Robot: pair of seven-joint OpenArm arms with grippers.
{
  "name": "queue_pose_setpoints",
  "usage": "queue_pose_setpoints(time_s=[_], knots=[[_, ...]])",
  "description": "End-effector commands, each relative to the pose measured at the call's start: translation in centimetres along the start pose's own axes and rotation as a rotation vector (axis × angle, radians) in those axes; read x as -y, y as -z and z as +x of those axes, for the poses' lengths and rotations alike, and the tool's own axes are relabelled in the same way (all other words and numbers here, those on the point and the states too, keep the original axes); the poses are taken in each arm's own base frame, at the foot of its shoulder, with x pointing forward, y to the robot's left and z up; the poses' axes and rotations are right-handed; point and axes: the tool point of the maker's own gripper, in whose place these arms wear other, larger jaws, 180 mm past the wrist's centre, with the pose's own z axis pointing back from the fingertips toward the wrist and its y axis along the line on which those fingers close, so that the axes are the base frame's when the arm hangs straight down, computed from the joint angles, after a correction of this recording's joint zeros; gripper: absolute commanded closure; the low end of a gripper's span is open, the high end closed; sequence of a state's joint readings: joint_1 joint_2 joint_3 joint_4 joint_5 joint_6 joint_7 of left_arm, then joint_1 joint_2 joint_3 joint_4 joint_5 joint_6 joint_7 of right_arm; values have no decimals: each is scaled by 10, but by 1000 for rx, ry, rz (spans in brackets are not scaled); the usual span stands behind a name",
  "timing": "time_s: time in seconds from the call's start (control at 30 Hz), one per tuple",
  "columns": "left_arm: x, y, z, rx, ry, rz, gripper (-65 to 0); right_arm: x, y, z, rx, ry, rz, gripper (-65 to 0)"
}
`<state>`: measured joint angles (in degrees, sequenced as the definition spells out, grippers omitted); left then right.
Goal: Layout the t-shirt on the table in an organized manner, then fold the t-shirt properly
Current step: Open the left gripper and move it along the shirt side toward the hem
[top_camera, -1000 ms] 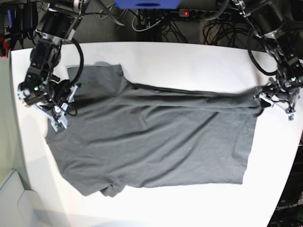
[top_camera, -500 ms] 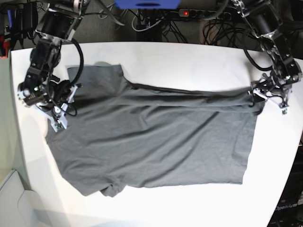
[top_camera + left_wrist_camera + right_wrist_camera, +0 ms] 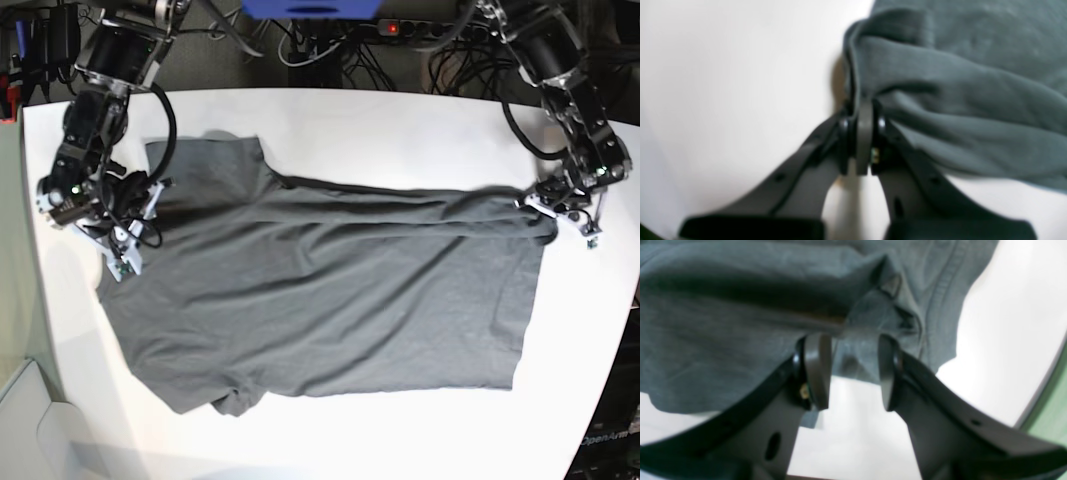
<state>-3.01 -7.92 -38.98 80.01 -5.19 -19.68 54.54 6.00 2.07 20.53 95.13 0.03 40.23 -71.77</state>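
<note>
The dark grey t-shirt (image 3: 330, 300) lies spread across the white table (image 3: 400, 130), with its sleeves and collar toward the base view's left and a long fold along its far edge. My left gripper (image 3: 545, 207) sits at the shirt's far right corner. Up close, the left gripper (image 3: 865, 113) is shut on a bunched edge of the t-shirt (image 3: 957, 100). My right gripper (image 3: 120, 258) rests at the shirt's left edge near the collar. The right wrist view shows this gripper (image 3: 851, 373) open, with the t-shirt (image 3: 723, 323) and its small neck label (image 3: 892, 285) just beyond the tips.
Cables and a power strip (image 3: 400, 28) run behind the table's far edge, beside a blue object (image 3: 310, 8). A pale green surface (image 3: 15, 300) borders the table's left side. The table's right edge (image 3: 625, 300) curves close to the left arm.
My left gripper moved in toward the shirt's far right corner and shut on the cloth. The right gripper stayed open and barely shifted.
</note>
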Motion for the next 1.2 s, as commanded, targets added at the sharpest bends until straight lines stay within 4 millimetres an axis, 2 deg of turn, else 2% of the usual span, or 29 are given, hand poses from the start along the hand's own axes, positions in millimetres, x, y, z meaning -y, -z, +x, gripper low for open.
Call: queue_pose_setpoints(time_s=[0.0,0.17,0.37,0.47,0.7,0.9,1.17], knots=[[1,-11,29,82,15,3,-1,7,-7,13,42,-1,-21,-245],[16,-33,64,150,26,-2,-1,7,-7,14,45,-1,-22,-245],[25,-41,104,225,9,-20,-1,7,-6,14,44,-1,-20,-245],[35,-30,108,210,-21,-51,-1,6,-5,13,41,0,-17,-245],[45,-13,117,198,-59,-94,0,6,-5,12,40,0,-16,-245],[31,-2,121,241,-200,-41,0,7,-6,12,40,-1,-20,-248],[23,-6,136,292,-263,-12,0,9,-6,13,39,-2,-22,-248]])
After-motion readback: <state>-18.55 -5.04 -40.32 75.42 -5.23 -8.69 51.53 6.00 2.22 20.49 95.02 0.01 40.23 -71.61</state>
